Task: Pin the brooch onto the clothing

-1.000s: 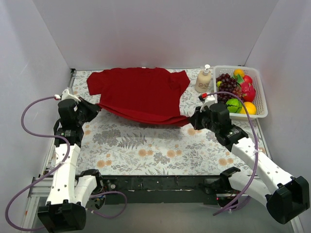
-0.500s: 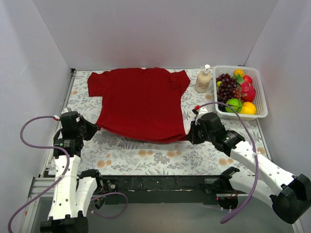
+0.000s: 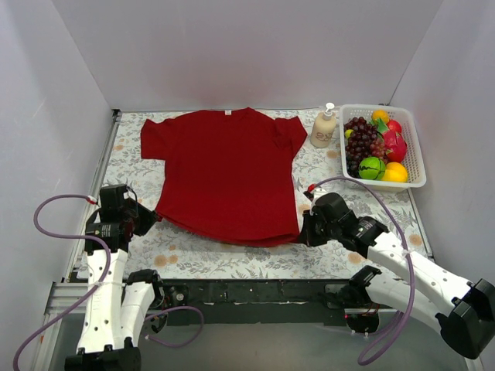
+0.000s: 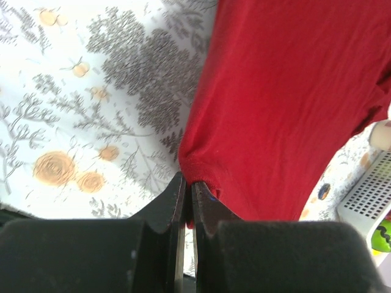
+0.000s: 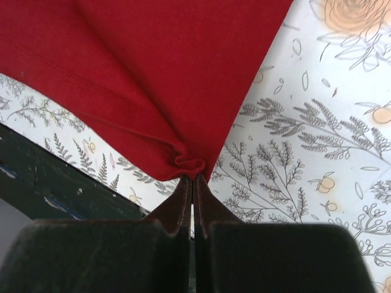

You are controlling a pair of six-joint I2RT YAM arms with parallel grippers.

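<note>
The clothing [image 3: 226, 171], a dark red T-shirt, lies spread on the flowered table, neck to the back. My left gripper [image 3: 155, 219] is shut on its bottom left hem corner [image 4: 195, 171]. My right gripper [image 3: 302, 229] is shut on its bottom right hem corner [image 5: 190, 163], which is bunched at the fingertips. Both corners are held low over the cloth near the table's front. The brooch is on the table near the basket.
A white basket [image 3: 412, 147] of toy fruit stands at the back right. A pump bottle [image 3: 323, 127] stands next to it, just right of the shirt's sleeve. The table's dark front edge [image 5: 43, 177] lies close below the right gripper.
Both grippers have pulled the shirt's hem toward the front of the table. The shirt's hem went from higher up to lower over the table.
</note>
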